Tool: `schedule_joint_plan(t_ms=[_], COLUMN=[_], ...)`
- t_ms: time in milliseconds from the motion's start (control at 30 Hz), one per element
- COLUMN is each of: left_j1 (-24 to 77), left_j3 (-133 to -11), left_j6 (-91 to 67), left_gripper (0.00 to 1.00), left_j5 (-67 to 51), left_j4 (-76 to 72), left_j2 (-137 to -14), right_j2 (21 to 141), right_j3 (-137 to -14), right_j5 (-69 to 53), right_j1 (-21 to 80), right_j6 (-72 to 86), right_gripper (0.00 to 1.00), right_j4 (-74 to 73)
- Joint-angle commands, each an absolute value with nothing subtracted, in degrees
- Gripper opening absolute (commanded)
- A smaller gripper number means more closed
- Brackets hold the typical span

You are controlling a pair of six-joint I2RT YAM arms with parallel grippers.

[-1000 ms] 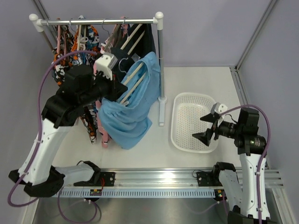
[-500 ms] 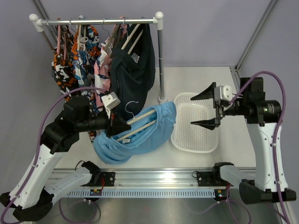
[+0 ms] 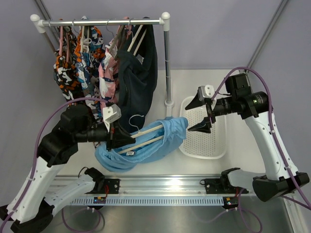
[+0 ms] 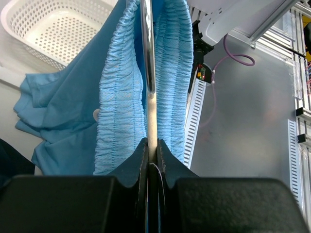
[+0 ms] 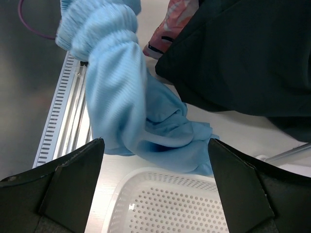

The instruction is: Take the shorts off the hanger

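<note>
Arms: you see white shells and black joint housings on your left arm (image 3: 34, 177) and right arm (image 3: 265, 141).
Cables: a purple cable (image 3: 68, 103) loops along each arm.
Hands: your left hand (image 3: 127, 138) and right hand (image 3: 200, 114) have black, wedge-shaped fingers and a white camera block (image 3: 111, 115).

Top external: fixed high above and behind the arm bases, facing down and forward; distant, taking in the rail (image 3: 160, 183) at the bottom, both arms and the clothes rack (image 3: 102, 22) at the back
Left wrist: behind the left gripper (image 4: 151, 144), looking along its fingers pinched on the hanger (image 4: 147, 48); very close, the light blue shorts (image 4: 116, 97) filling the middle
Right wrist: behind the right gripper (image 5: 154, 145), looking out between its spread fingers across the table; close
Shared by all three: the light blue shorts, the white basket (image 3: 214, 143), the rail
Shared by top and right wrist: the navy shorts (image 3: 138, 77)
</note>
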State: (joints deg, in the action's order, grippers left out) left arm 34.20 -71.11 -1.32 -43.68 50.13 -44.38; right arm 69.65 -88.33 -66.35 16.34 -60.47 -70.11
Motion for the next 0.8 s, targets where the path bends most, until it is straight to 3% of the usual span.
schedule_joint_plan(t_ms=[0,167,267,300,400,500,533,767], left_j1=[34.5,34.5,34.5,34.5,34.5,34.5,34.5,34.5], left_j3=[-72.5,-71.8,-71.9,-72.0,-72.0,-71.6,-71.5,-71.2], left_j6=[-0.4,-1.1,-1.1,-1.1,-1.0,-0.9,-0.8,-0.4], left_gripper=[0.00,0.00,0.00,0.00,0.00,0.00,0.00,0.00], left_j5=[-47.6,-47.1,-46.4,-46.1,-45.2,-44.0,-43.8,-39.1], left_j4=[45.4,43.7,43.2,43.2,43.3,43.9,44.5,48.2], left_j2=[-41.8,-41.6,-41.6,-41.6,-41.7,-41.6,-41.5,-40.2], right_j2=[71.4,71.9,72.8,73.2,74.8,75.8,76.0,69.8], right_j3=[-86.9,-83.6,-83.3,-84.4,-86.6,-88.1,-88.4,-85.5], right_j5=[-65.6,-67.2,-67.6,-68.0,-70.0,-70.1,-69.4,-66.5], right_j1=[17.8,20.9,21.6,21.6,21.6,21.5,21.6,20.0], right_j6=[-59.8,-59.9,-63.7,-65.5,-71.9,-75.2,-75.7,-66.5], right_gripper=[0.95,0.85,0.70,0.57,0.40,0.13,0.00,0.00], right_j4=[-69.3,-68.6,-72.8,-74.8,-82.0,-86.2,-86.9,-77.9])
